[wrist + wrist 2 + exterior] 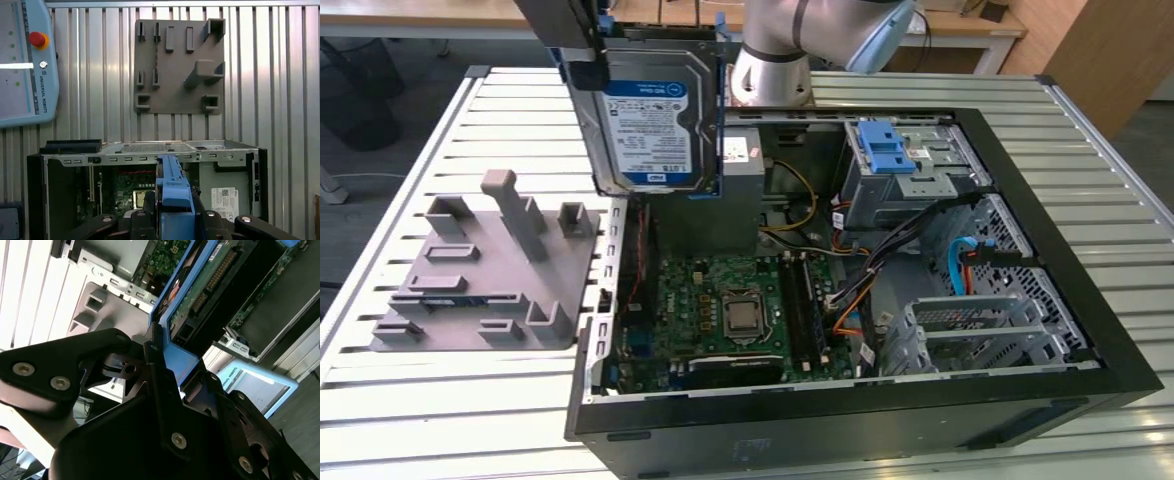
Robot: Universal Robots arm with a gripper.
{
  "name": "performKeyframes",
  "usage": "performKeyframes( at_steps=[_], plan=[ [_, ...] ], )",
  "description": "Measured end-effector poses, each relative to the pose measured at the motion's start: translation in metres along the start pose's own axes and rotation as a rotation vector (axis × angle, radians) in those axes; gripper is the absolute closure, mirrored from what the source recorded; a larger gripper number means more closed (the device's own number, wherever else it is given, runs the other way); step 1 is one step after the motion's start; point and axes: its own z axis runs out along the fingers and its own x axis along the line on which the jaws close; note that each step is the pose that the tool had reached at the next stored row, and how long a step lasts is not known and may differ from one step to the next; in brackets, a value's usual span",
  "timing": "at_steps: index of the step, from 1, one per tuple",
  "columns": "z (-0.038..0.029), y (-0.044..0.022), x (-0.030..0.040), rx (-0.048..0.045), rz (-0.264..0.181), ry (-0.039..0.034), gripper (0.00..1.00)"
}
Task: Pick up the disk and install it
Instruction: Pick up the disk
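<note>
The disk (654, 115), a silver drive with a white-and-blue label in a blue carrier, hangs on edge in the air above the far left corner of the open computer case (1107, 330) in the exterior view. My gripper (647, 30) is shut on its upper end, with dark fingers (567, 45) on either side. The second wrist view has the carrier's blue edge (182, 357) and the disk's circuit-board side (210, 285) running out from between the black fingers (160, 390). Seen from the first wrist view, the blue carrier edge (172, 190) rises from the gripper (175, 225) over the case.
A metal drive cage with a blue latch piece (887, 150) sits at the case's far right. The grey power supply (747, 170) and motherboard (734, 310) lie below the disk. A grey fixture plate (480, 270) lies left of the case on the slatted table. A teach pendant (25, 65) lies nearby.
</note>
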Motion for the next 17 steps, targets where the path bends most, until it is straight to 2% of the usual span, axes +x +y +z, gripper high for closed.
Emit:
performKeyframes(
  at_steps=[7, 9, 11, 17],
  plan=[
    [0.0006, -0.032, -0.0011, 0.0, 0.0, 0.0, 0.64],
    [0.0008, -0.0387, -0.0013, 0.0, 0.0, -0.0001, 0.64],
    [0.0009, -0.0413, -0.0014, 0.0, 0.0, 0.0, 0.64],
    [0.0009, -0.0414, -0.0014, 0.0, 0.0, 0.0, 0.64]
  ],
)
